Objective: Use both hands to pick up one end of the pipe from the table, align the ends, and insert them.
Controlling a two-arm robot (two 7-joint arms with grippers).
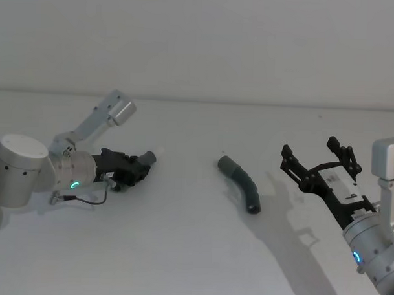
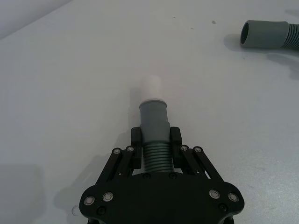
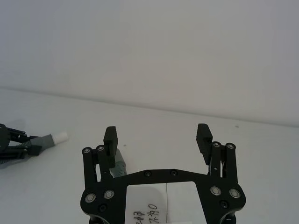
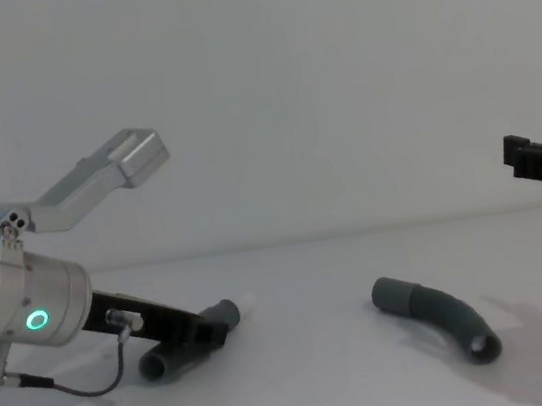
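A thicker, curved dark grey tube piece (image 1: pixel 241 183) lies on the plain matte white tabletop (image 1: pixel 180 250). Its wider round collar mouth (image 1: pixel 223 163) is turned away from the robot and to the left, and its other end curves back toward the robot.

Well to the left of this thicker piece is the black two-fingered left gripper (image 1: pixel 135 168), on a silver-grey arm (image 1: pixel 28 171) with a green ring light (image 1: pixel 74 184). It sits low over the tabletop with its fingers (image 2: pixel 136 140) clamped on the ribbed part of a slimmer dark grey tube piece (image 2: pixel 154 119). The narrow white tip (image 2: pixel 152 88) juts out past the fingers, rightward, well apart from the collar mouth.

To the right of the thicker piece, the black right gripper (image 1: pixel 311 148) hangs above the tabletop with its fingers (image 3: pixel 110 137) spread wide apart.
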